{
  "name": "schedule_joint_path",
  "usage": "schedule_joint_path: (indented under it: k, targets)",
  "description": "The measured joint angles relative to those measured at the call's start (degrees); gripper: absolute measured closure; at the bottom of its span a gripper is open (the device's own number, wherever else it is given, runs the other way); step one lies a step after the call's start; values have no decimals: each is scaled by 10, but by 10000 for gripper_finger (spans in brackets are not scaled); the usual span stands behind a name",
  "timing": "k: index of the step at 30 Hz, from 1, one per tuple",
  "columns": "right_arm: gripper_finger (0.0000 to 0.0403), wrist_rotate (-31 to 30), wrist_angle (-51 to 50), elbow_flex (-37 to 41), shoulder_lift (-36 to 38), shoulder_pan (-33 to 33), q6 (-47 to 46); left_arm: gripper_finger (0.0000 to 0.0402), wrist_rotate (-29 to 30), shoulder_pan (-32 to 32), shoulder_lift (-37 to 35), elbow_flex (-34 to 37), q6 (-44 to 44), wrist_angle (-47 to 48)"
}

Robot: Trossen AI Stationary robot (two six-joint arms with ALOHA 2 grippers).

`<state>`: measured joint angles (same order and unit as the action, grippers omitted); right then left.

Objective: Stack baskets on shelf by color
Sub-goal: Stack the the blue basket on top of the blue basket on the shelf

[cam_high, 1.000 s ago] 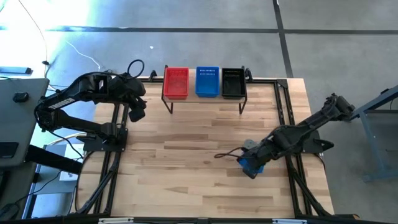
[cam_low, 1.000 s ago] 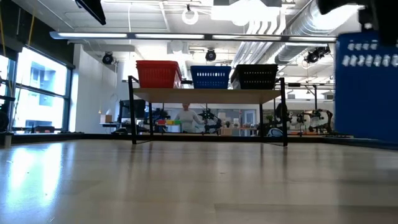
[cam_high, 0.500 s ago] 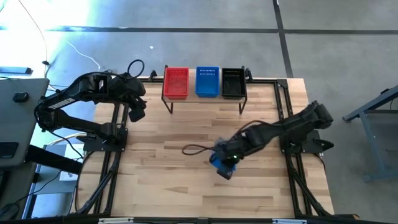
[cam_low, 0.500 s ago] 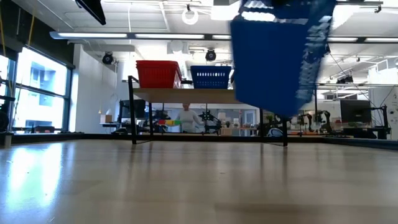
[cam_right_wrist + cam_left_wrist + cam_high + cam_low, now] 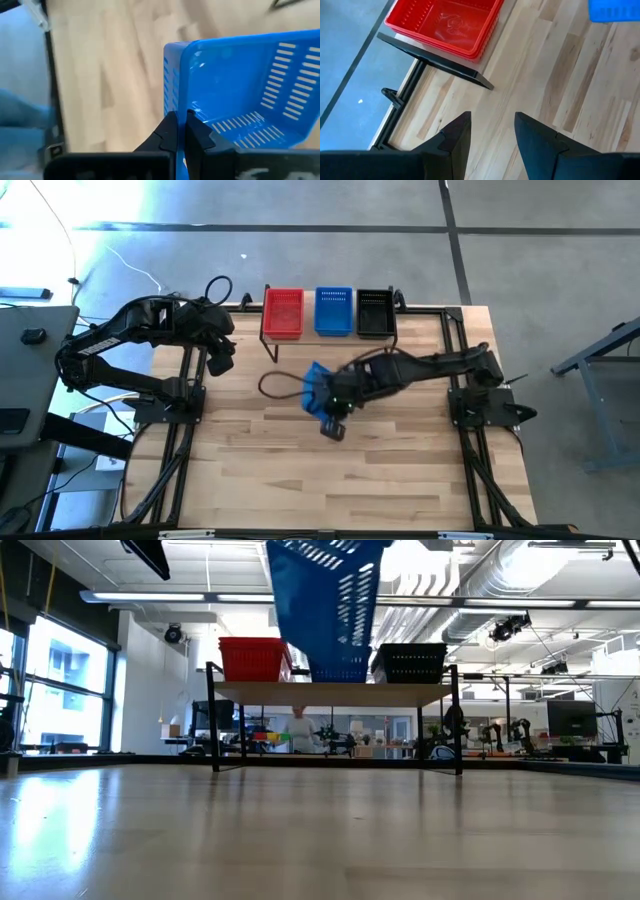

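My right gripper (image 5: pixel 330 398) is over the middle of the table, in front of the shelf, shut on a blue basket (image 5: pixel 316 385). In the low view this basket (image 5: pixel 325 600) hangs high and tilted, in front of the shelf (image 5: pixel 335 692). On the shelf's plank (image 5: pixel 310 337) stand a red basket (image 5: pixel 283 313), a blue basket (image 5: pixel 333 311) and a black basket (image 5: pixel 375 312), side by side. My left gripper (image 5: pixel 491 120) is open and waits over the table's far left part, beside the shelf's red end (image 5: pixel 445 22). My right gripper pinches the blue basket's wall at its rim (image 5: pixel 186 107), near a corner, with one finger (image 5: pixel 167 131) outside and one finger (image 5: pixel 199 134) inside. The basket is lifted clear of the table and tilted.
A black cable loop (image 5: pixel 275 385) hangs off my right arm, left of the held basket. Black frame rails (image 5: pixel 185 430) run along the table's left and right sides. Bare wood (image 5: pixel 330 480) lies toward the near edge. A person (image 5: pixel 298 725) shows far off in the room behind.
My right gripper has carried the blue basket from the table's right near part toward the left and the far edge, up to the front of the shelf, and has risen. The basket has stayed lifted clear and has tipped on the way. The cable loop has moved along with the arm.
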<state>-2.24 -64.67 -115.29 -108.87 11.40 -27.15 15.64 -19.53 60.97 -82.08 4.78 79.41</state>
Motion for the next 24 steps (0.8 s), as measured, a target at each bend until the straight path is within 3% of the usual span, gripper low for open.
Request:
schedule_joint_path:
  k: [16, 24]
  targets:
    - [403, -206, -63, -154, -11, -88, 301, 261, 0, 0, 0, 0, 7, 0]
    - [403, -230, -67, -137, -11, -163, 386, 261, 0, 0, 0, 0, 10, 0]
